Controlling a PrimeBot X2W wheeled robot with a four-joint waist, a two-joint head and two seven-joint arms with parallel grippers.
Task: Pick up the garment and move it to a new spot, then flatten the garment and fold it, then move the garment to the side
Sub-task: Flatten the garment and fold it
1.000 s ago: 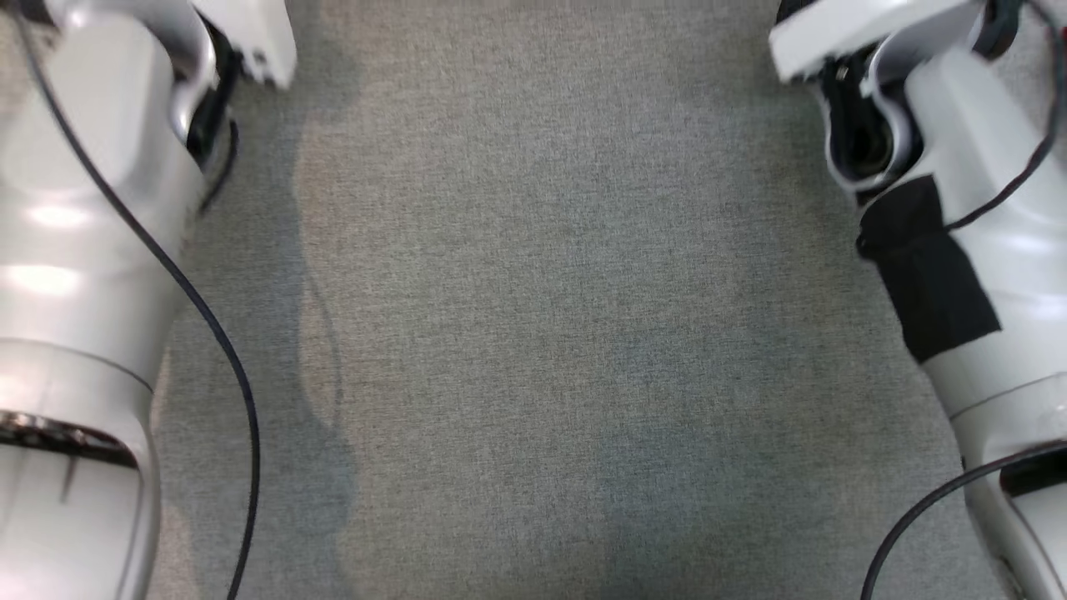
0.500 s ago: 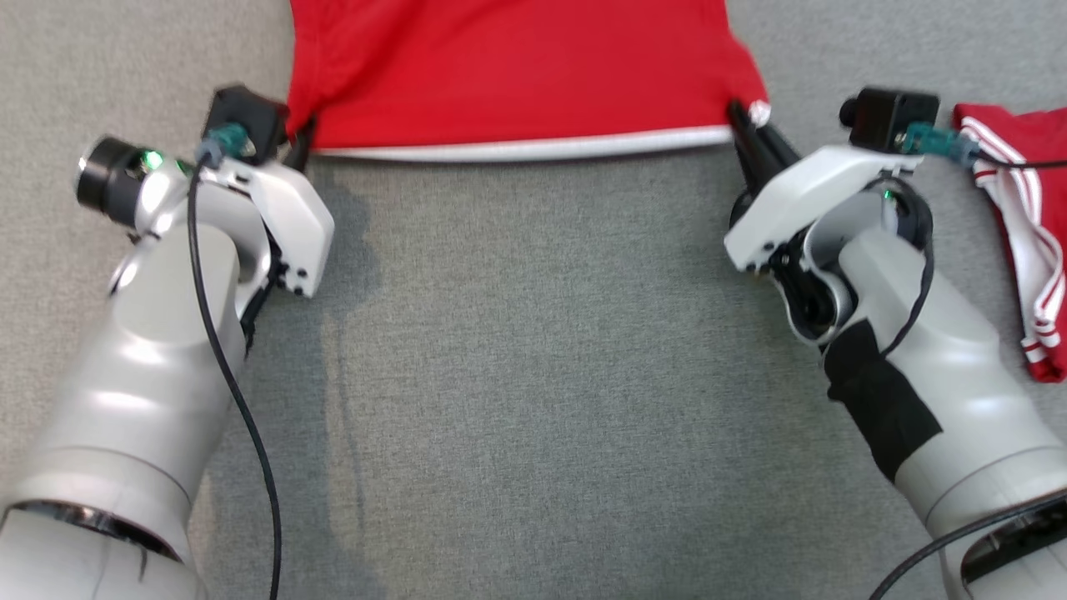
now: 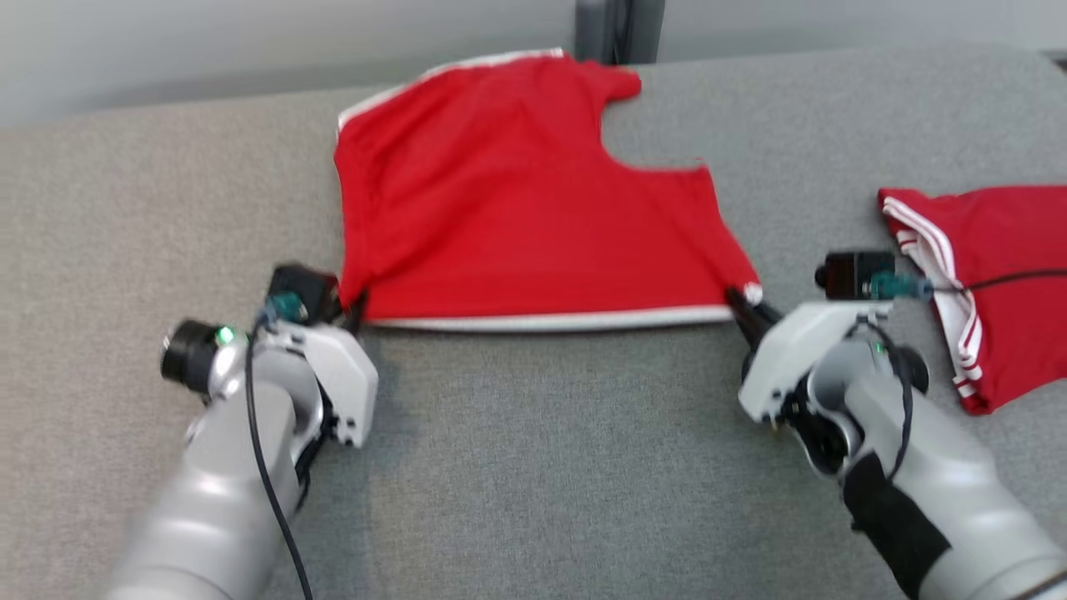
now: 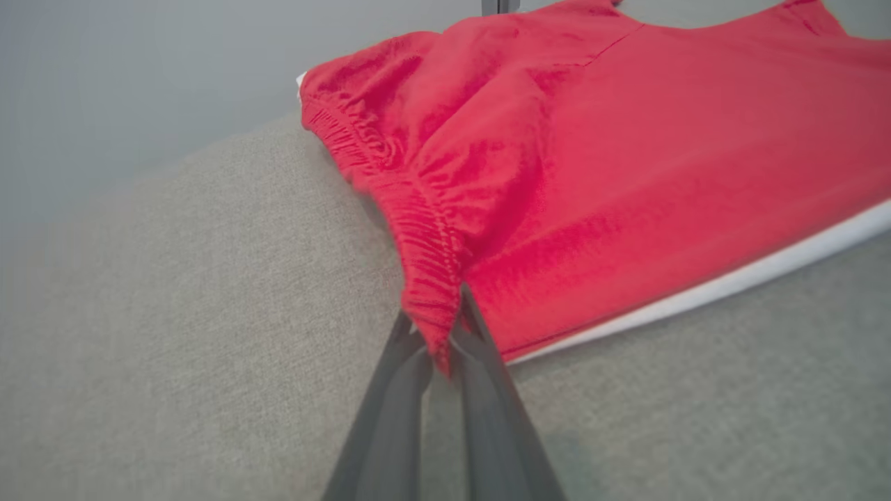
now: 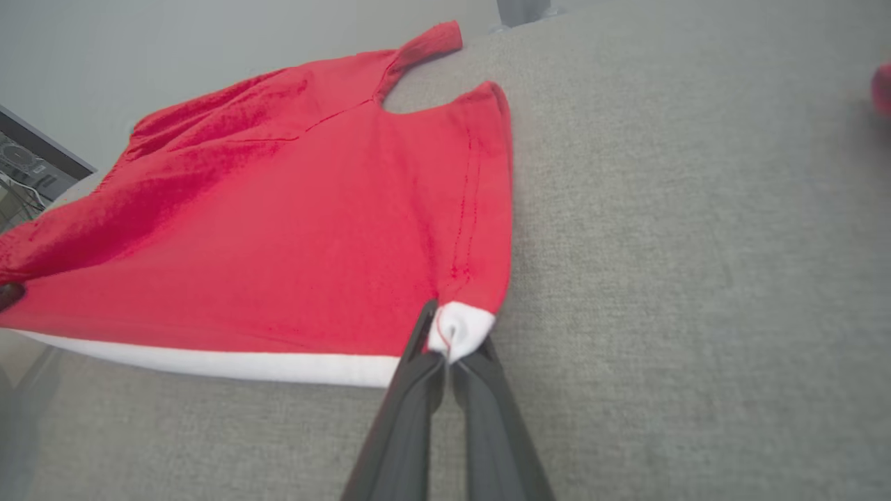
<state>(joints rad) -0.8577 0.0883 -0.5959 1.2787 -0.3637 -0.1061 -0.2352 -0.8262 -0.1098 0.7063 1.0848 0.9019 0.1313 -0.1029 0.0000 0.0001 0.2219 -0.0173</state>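
Note:
A red garment (image 3: 517,208) with a white band along its near edge lies spread on the grey cloth table (image 3: 542,467). My left gripper (image 3: 354,304) is shut on its near left corner, pinching the gathered elastic edge (image 4: 428,278) between the fingers (image 4: 390,410). At the near right corner, the right gripper (image 3: 738,300) is shut on the white tip (image 5: 459,330). The garment (image 5: 313,229) looks mostly flat, with wrinkles toward the left side (image 4: 431,139). Both forearms reach in from the lower corners of the head view.
A second red garment with white stripes (image 3: 992,283) lies folded at the table's right edge, close beside my right wrist. A dark post (image 3: 617,29) stands behind the far table edge. Bare table cloth lies between my arms.
The head camera has swung upward, so the picture shifted from bare cloth to the whole garment. Both grippers stay shut on the near corners.

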